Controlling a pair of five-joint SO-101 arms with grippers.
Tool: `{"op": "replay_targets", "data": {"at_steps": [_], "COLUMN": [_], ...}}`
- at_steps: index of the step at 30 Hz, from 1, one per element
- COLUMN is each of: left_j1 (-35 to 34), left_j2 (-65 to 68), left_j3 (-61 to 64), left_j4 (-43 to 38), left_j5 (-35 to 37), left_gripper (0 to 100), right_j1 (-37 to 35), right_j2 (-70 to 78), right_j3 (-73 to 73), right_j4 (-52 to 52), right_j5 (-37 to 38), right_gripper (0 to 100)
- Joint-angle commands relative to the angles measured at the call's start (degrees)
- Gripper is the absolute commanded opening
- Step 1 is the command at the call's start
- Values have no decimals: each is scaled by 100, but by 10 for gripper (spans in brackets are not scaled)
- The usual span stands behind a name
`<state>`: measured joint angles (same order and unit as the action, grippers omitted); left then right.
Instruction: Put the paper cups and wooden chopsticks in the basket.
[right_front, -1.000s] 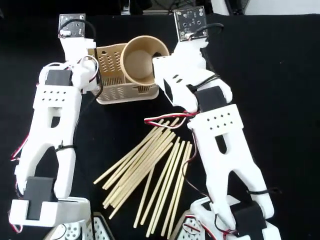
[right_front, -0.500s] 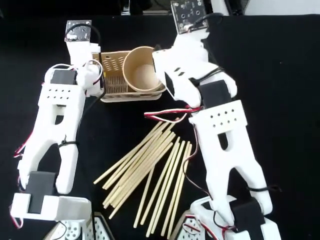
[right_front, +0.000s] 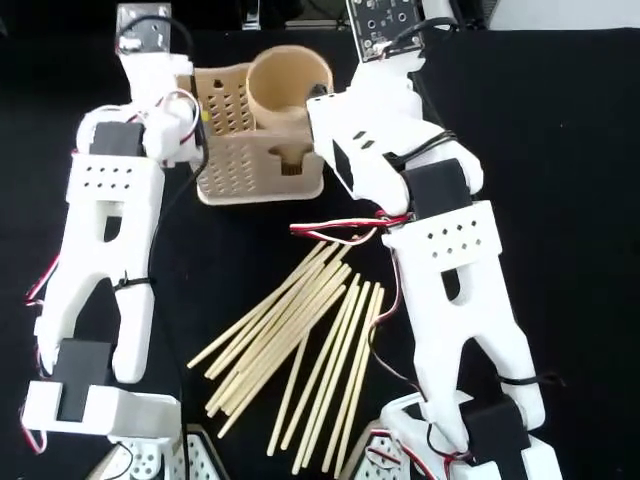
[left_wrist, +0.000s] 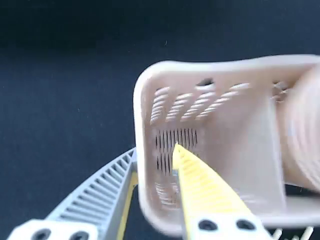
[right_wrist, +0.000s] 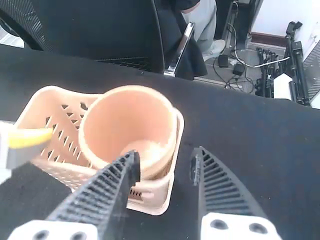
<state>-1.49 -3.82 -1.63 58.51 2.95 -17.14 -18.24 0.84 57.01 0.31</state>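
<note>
Both grippers are at the basket. The left gripper (left_wrist: 152, 150) is part open astride the end wall of the basket (left_wrist: 145, 100), yellow finger inside, grey one outside. The right gripper (right_wrist: 165, 154) is spread w/ nothing held. One of its fingers sits just in front of the cup (right_wrist: 125, 125), the other over the table (right_wrist: 240, 135) beside the basket.

The cup is in the basket, at the end by the right arm, upright, mouth up, maybe leaning a bit. Can't tell if it's one cup or a nested stack. So the cups look done, i.e. approx. half the job.

The chopsticks (right_front: 290, 340) are all left to do. They lie flat on the table in a loose fan between the two arms, none in the basket. In the high view their long axes run diagonal: near ends toward the left arm's base, far ends toward the right arm, stopping short of the basket.
</note>
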Motion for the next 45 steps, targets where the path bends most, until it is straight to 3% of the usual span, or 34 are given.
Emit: {"op": "replay_targets", "data": {"at_steps": [1,17,20,24,30,33,35,40,45], "left_j1": [-66,-673,-769,-831,-690,-321,-57,198,875], "left_j2": [-105,-114,-114,-123,-123,-141,-273,-1002,-2673], "left_j3": [-523,-1719,-1877,-2237,-2774,-2844,-2668,-1376,646], "left_j4": [158,431,914,1626,2998,3824,4211,4167,3578], "left_j5": [35,35,35,35,-79,-668,-888,-949,-1266], "left_gripper": [128,128,122,23,30,30,33,52,113], "right_j1": [132,536,712,985,1415,1538,1538,1547,1547], "right_j2": [-66,-75,-75,-75,-330,-743,-989,-1376,-1719], "right_j3": [-347,-1015,-1024,-1024,-980,-980,-971,-409,1270], "right_j4": [88,659,844,1125,1591,1916,2145,2505,1837], "right_j5": [35,264,237,237,229,229,264,281,281], "right_gripper": [178,168,15,14,12,12,12,12,12]}}
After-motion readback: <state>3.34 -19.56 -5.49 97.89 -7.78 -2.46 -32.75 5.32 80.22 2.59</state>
